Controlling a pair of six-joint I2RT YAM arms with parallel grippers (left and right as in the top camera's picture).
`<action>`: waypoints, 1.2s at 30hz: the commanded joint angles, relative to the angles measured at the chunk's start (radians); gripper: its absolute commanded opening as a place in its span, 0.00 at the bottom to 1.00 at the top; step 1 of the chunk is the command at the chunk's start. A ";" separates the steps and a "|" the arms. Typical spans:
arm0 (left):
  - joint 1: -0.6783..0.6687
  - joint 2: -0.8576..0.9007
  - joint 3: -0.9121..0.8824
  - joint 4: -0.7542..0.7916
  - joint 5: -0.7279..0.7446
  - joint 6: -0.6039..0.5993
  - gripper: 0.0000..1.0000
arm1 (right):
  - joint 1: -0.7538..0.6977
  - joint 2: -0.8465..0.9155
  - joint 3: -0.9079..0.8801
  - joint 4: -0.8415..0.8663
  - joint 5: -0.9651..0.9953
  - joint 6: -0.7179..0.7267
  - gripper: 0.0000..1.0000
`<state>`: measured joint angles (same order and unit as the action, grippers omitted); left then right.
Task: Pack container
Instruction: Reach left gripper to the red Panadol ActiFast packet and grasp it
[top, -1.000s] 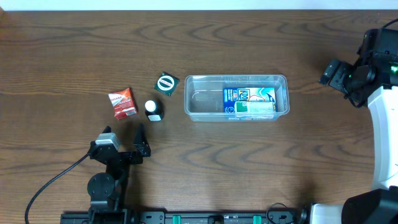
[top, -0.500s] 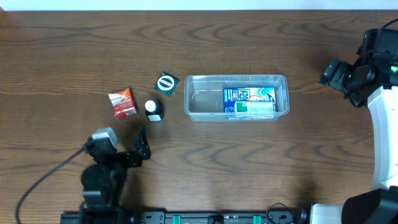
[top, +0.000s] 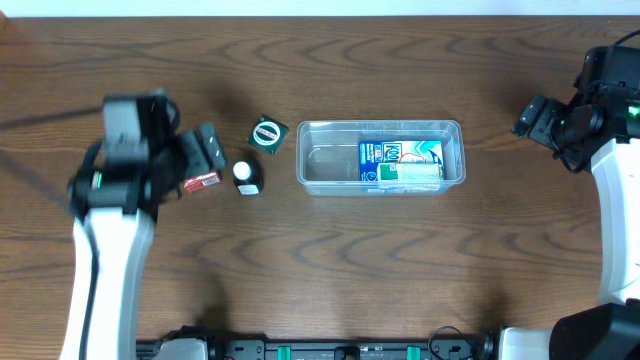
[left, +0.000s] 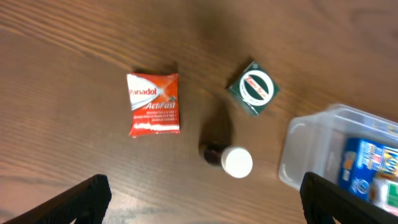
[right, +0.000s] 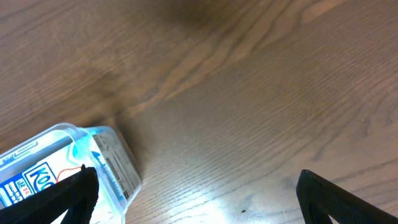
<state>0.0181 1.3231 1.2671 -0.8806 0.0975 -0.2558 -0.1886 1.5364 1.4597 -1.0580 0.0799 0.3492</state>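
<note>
The container (top: 318, 172), a clear plastic tub, lies at the table's middle with a blue-and-white carton (top: 400, 160) in its right half. To its left are a green box (top: 268, 134), a small dark bottle with a white cap (top: 245, 175) and a red Panadol sachet (top: 204, 182). My left gripper (top: 207, 148) is open and empty, hovering over the sachet. The left wrist view shows the sachet (left: 153, 104), green box (left: 252, 88), bottle (left: 229, 159) and the tub's corner (left: 311, 155) between the open fingers (left: 202, 202). My right gripper (top: 535, 118) is open, far right of the tub.
The right wrist view shows bare wood between the open fingers (right: 199, 199) and the tub's end (right: 99, 155) with the carton at lower left. The table's far edge runs along the top of the overhead view.
My left arm has swung from the table's front edge up to the far left, over the red sachet. The right arm and all objects have not moved.
</note>
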 joint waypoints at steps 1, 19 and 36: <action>0.005 0.113 0.026 -0.020 -0.009 0.023 0.98 | -0.007 -0.005 0.012 -0.002 0.006 0.013 0.99; 0.111 0.402 0.026 0.042 -0.008 0.106 0.98 | -0.007 -0.005 0.012 -0.002 0.006 0.013 0.99; 0.122 0.642 0.026 0.139 -0.008 0.184 0.98 | -0.007 -0.005 0.012 -0.001 0.006 0.013 0.99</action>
<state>0.1402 1.9320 1.2781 -0.7494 0.0978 -0.0891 -0.1886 1.5364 1.4597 -1.0580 0.0799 0.3492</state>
